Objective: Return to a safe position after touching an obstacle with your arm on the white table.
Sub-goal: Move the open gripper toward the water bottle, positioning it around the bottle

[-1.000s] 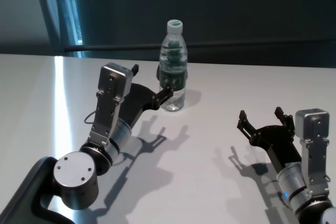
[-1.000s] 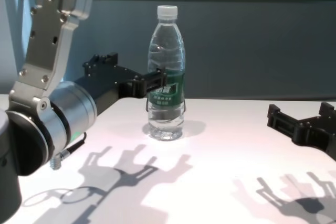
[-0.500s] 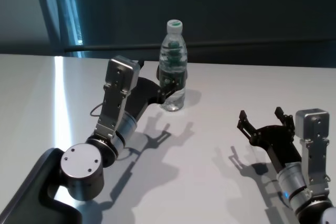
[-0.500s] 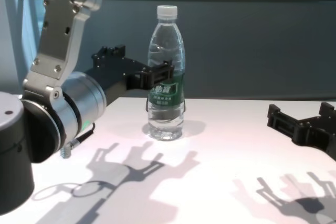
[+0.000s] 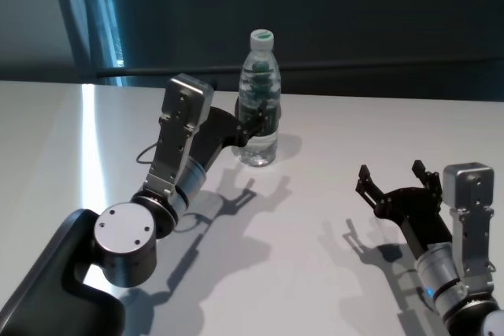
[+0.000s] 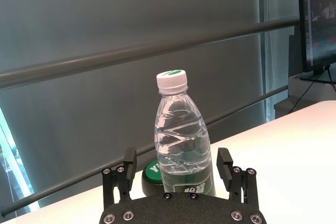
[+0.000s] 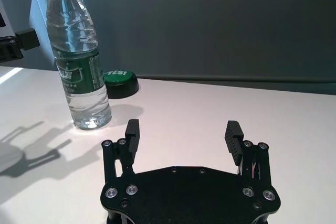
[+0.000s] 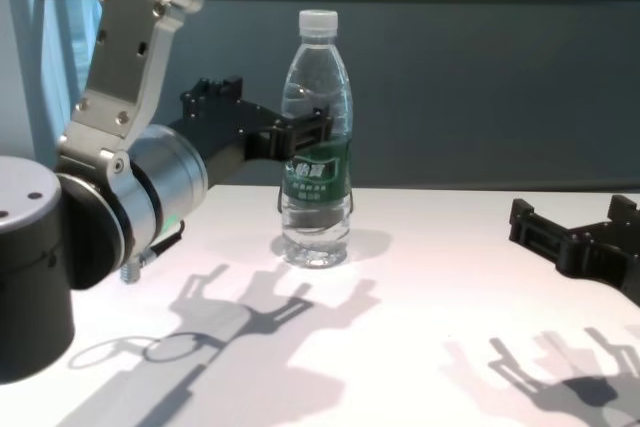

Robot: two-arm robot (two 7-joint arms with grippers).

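– Where's the obstacle?
– The tall clear plastic water bottle (image 5: 259,100), seemingly water-filled, stands far back on the white table (image 5: 315,218), between my left gripper's (image 6: 180,169) spread fingers.
– Your right?
– My right gripper (image 5: 391,180) hangs spread, well apart.

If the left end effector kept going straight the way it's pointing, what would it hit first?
Most likely the water bottle: the left end effector is open, and the bottle stands centred right ahead of its fingers. Whether they already touch it is unclear.
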